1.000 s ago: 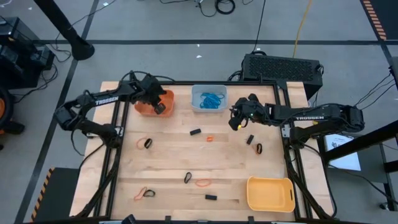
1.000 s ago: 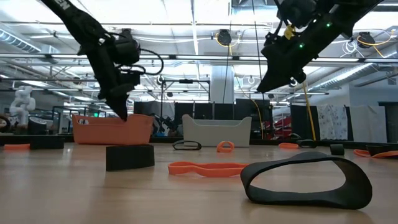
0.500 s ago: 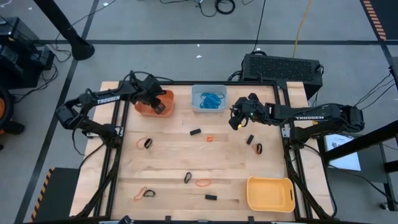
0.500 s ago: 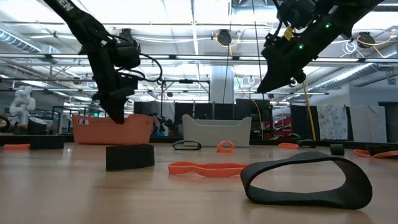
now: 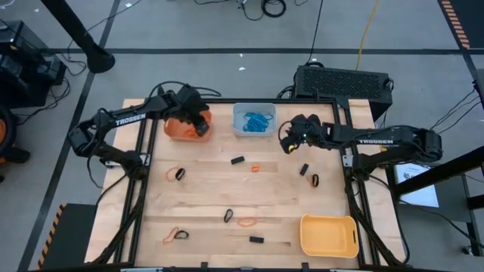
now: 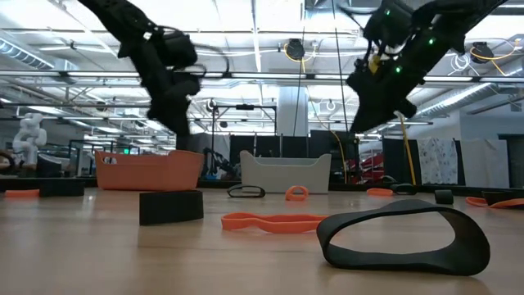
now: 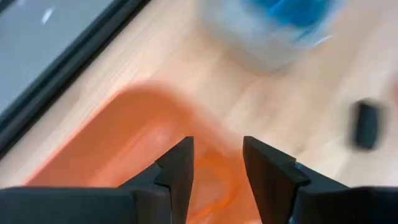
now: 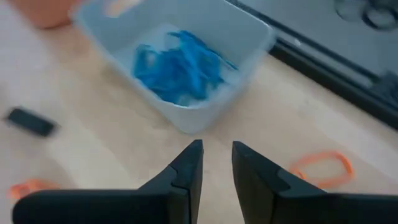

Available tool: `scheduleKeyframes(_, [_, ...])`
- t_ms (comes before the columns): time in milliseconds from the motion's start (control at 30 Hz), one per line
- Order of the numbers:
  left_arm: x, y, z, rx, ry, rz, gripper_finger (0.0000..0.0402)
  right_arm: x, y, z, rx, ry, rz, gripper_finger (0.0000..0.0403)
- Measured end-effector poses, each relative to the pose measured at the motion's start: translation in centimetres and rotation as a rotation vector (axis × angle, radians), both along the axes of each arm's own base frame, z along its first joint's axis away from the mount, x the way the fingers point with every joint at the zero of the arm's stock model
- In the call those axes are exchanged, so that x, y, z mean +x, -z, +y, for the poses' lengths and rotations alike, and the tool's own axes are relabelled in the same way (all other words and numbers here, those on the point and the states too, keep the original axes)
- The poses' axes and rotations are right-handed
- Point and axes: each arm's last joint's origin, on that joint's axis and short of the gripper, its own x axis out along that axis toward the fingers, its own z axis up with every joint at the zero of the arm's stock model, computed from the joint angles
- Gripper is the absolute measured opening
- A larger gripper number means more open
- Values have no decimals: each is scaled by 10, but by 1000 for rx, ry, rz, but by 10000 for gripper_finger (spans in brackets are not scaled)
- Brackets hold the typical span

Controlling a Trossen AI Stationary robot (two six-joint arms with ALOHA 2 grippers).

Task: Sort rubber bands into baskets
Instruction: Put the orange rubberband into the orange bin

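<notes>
My left gripper [image 7: 217, 165]: parted, empty, above orange plastic tub [image 7: 124, 143] | my right gripper [image 8: 216, 163]: narrow gap, empty, near pale blue-grey plastic tub [image 8: 230, 81]

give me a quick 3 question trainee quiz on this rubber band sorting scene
1. True or false: the yellow basket holds blue bands.
2. Which basket is the left pincer above? A) orange B) yellow C) blue-grey
3. Fill in: the blue rubber bands lie in the ____ basket.

Key: 1 false, the yellow one shows no bands. 2 A, the orange basket. 3 blue-grey.
</notes>
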Motion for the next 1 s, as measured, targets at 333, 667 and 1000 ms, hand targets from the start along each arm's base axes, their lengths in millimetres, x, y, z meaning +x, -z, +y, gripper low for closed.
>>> scheduleKeyframes(333, [60,-21,-68,133,329,-269,146,1,49,-27,90,115,196,68])
scheduleKeyframes(667, [71,-24,-97,145,431,-309,145,2,81,-44,171,131,306,68])
scheduleKeyframes(1000, [71,-24,-94,148,419,-307,145,1,85,-46,238,99,302,68])
